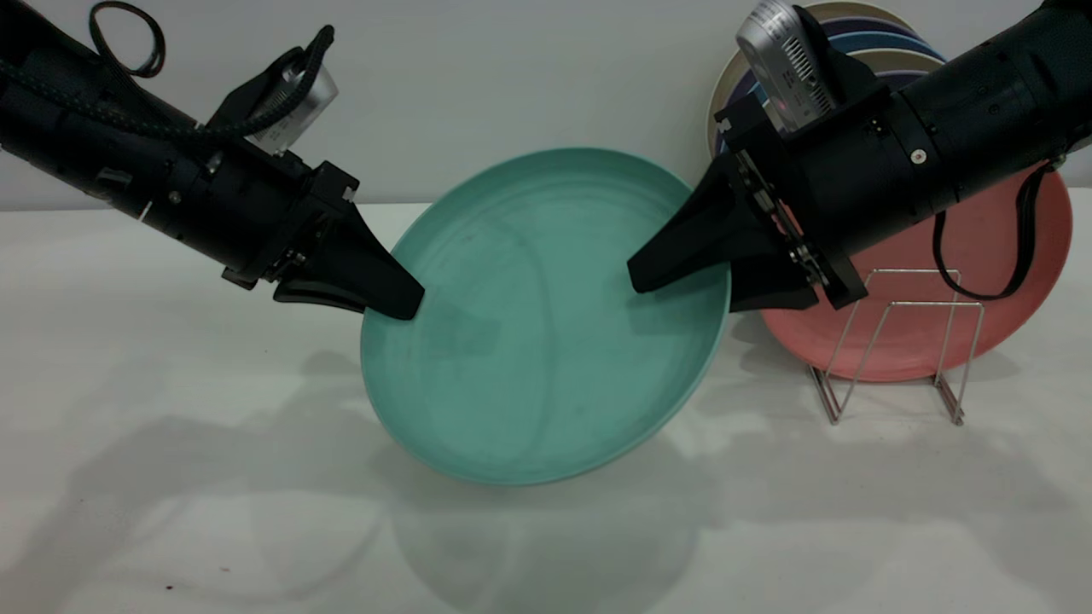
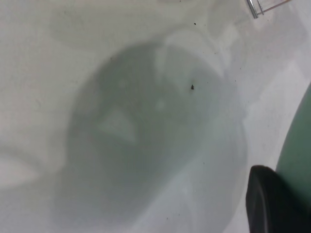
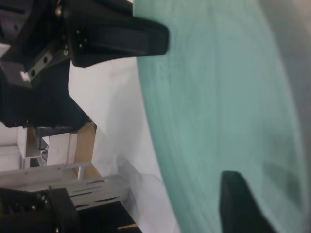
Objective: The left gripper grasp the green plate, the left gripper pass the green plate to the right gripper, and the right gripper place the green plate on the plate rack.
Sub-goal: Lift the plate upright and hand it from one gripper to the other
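Two tools are on the green plate (image 1: 546, 341) at once, so this reads as mid-handover. Left tool (image 1: 388, 298) is clamped on the plate's left rim w/ one finger over the face; right tool (image 1: 682, 273) straddles the right rim, one finger across the face, the other behind, but whether it's fully pinched or just closing I can't tell. Plate hangs above the worktop (image 1: 128, 384), tilted so its face looks toward the near side, lower edge clear of the surface w/ a shadow beneath. Probably held up mid-scene like this so both arms reach opposite rims w/o colliding, and so the right arm can swing it to the plate rack (image 1: 896, 341), which stands just right of it w/ a pink plate (image 1: 1007, 281) behind and more plates standing in the rack behind the pink one. Plate itself: large, round, teal-green, matte, low raised rim, faint concentric marks on the face, no visible damage.
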